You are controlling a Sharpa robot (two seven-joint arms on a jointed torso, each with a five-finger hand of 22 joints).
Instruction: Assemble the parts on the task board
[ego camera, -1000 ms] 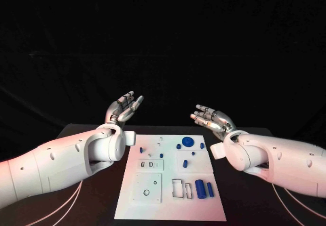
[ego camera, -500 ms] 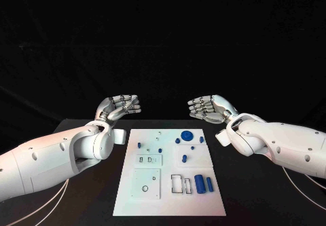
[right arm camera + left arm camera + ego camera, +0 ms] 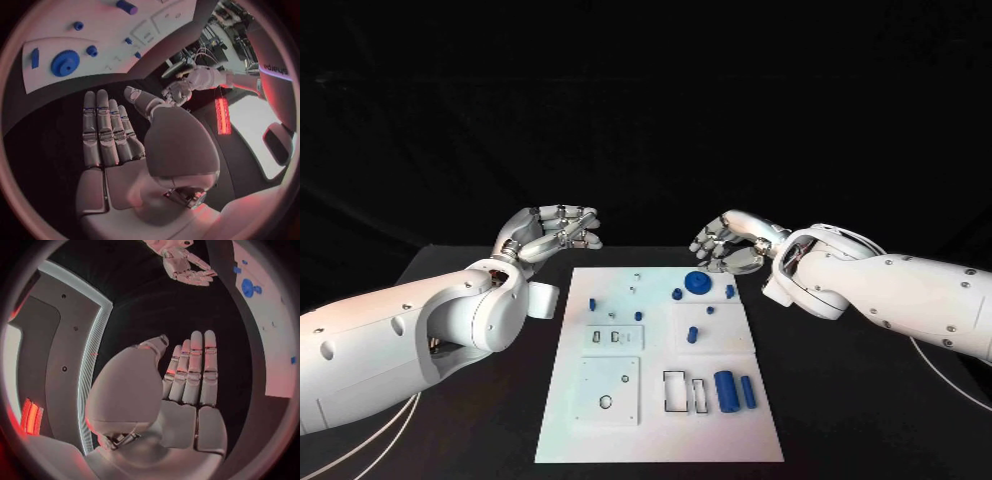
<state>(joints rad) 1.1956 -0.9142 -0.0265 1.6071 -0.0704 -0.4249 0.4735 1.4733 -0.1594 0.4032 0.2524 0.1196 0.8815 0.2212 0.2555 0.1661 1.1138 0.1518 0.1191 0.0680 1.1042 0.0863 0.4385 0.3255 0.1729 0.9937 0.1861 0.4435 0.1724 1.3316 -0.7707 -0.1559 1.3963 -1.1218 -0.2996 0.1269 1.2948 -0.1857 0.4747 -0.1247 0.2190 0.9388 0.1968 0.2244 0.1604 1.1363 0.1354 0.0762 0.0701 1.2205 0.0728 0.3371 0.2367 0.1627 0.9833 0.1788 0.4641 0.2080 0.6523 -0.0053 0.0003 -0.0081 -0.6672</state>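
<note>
Right now both hands hang empty beyond the far end of the white task board (image 3: 661,400): silver left hand (image 3: 557,230) loosely curled, silver right hand (image 3: 730,243) likewise, nearest the round blue disc part (image 3: 698,282). I'd lower the right hand slowly, fingers spreading first.

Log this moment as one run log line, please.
left hand: open, holds nothing | right hand: open, holds nothing, beyond board | white task board: blue round disc and small blue parts untouched

Head camera high, facing down over task board (image 3: 661,370), 2 wrist cameras close behind palms — all share the board
</note>
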